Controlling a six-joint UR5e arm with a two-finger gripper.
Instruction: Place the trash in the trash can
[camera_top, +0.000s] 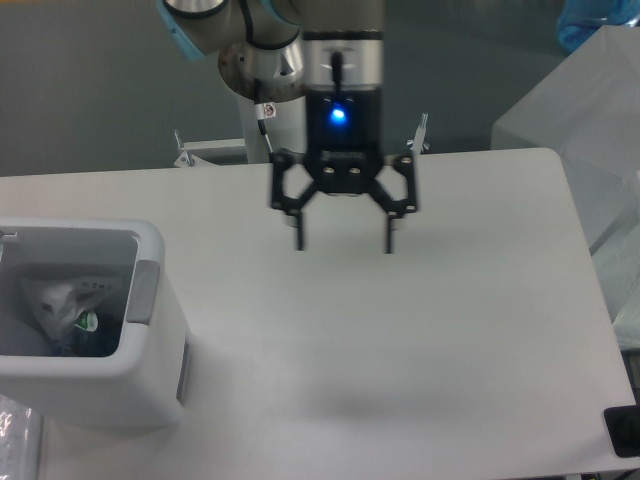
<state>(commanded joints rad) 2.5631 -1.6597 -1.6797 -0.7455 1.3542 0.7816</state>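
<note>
White plastic walled the trash can (150, 385) at the table's (450, 350) left edge, and inside it lay the crumpled wrapper (62, 303) with something green, likely the bottle's cap (70, 347), beside it. The gripper (343, 245) hung over the table's rear middle, jaws spread wide and empty; with both pieces apparently binned, the sound move was to stay high and well apart from the can.

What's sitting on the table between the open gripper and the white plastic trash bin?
Nothing: only bare white table separates the gripper from the white boxy plastic bin in the fixed camera's view.
</note>
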